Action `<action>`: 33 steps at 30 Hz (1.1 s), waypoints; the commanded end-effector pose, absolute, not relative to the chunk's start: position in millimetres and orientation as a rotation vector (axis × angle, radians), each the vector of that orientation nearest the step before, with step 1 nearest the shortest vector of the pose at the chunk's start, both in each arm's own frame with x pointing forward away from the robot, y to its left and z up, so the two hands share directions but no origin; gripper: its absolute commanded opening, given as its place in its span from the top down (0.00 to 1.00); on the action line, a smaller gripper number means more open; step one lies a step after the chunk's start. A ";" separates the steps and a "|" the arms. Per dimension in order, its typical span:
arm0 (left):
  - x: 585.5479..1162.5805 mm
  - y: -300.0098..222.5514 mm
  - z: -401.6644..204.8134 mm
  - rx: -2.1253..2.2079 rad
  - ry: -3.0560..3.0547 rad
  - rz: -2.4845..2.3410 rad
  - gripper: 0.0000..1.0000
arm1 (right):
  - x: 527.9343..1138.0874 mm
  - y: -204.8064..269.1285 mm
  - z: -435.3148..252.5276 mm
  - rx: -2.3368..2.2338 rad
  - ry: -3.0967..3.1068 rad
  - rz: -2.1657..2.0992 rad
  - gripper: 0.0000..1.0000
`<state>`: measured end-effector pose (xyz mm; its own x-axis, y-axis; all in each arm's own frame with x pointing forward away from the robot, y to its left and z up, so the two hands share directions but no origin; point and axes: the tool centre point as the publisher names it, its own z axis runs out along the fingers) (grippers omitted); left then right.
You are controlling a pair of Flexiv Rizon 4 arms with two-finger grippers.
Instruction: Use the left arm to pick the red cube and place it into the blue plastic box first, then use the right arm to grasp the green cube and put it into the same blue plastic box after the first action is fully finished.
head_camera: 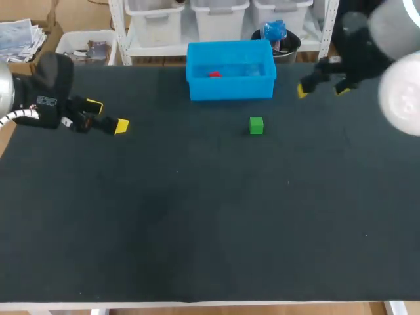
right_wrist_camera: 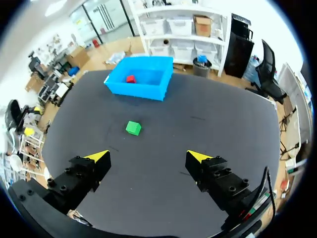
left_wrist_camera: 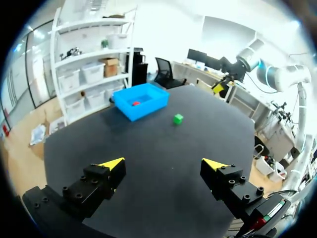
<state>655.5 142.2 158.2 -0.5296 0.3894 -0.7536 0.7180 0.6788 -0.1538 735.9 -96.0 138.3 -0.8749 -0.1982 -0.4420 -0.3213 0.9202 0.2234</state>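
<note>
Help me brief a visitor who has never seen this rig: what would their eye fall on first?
The blue plastic box at the far middle of the dark table stands out most, with the red cube lying inside it. Next comes the green cube, alone on the table just in front of the box. The yellow tips of the open left gripper and right gripper show at either side, holding nothing.

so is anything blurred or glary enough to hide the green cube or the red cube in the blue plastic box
Head view: small green cube sharp on the matte black table; red cube fainter inside the blue plastic box; near white link of the right arm out of focus. Wrist views: fisheye bends the table's edge, no glare, both cubes distinct.
</note>
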 end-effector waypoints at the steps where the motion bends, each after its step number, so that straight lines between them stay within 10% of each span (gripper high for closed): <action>1: 655.2 143.5 156.6 0.847 2.167 -0.602 0.00 | 755.0 -68.8 116.8 -0.319 2.726 0.192 0.00; 33: 655.2 143.5 156.6 0.847 2.167 -0.602 0.00 | 768.5 -22.7 90.4 -0.182 2.868 0.254 0.00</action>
